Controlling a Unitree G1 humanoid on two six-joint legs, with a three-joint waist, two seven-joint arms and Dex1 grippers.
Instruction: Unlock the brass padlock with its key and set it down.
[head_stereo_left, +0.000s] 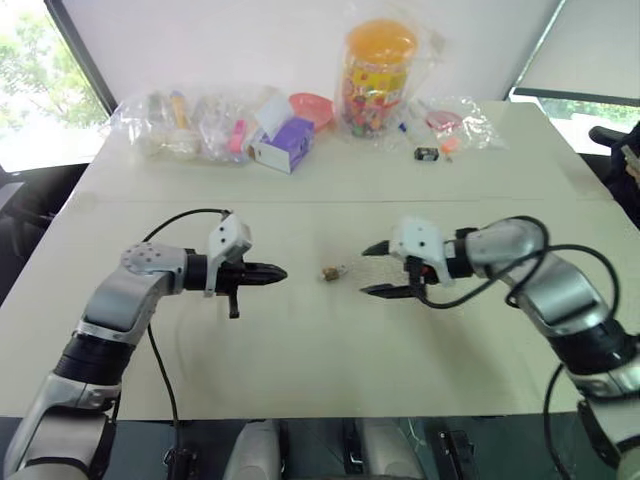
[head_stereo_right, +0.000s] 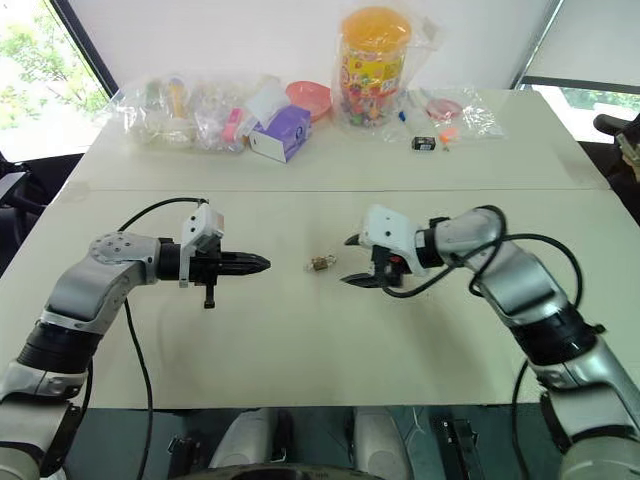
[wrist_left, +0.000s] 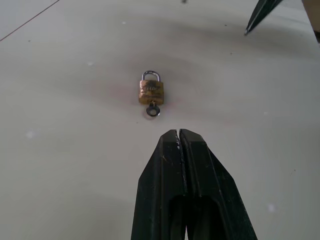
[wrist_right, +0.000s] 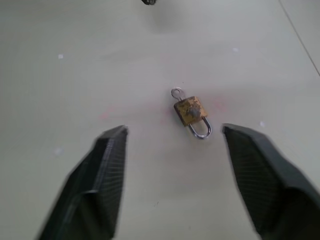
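The brass padlock (head_stereo_left: 330, 272) lies flat on the white table (head_stereo_left: 300, 350), midway between my two grippers and touched by neither. Its silver shackle (wrist_left: 151, 75) points toward the right gripper. The key (wrist_left: 153, 110) sticks out of the bottom of the padlock toward the left gripper. My left gripper (head_stereo_left: 282, 272) is shut and empty, its tip a short way to the left of the lock. On the other side, my right gripper (head_stereo_left: 367, 270) stands open, its fingers (wrist_right: 112, 150) spread wider than the padlock (wrist_right: 190, 111) and just short of it.
Along the table's far edge sit clear bags of small items (head_stereo_left: 190, 125), a purple and white box (head_stereo_left: 285, 143), a pink bowl (head_stereo_left: 312, 105), a jar with an orange lid (head_stereo_left: 378, 75) and a small black item (head_stereo_left: 427, 154). A seam (head_stereo_left: 120, 203) crosses the table.
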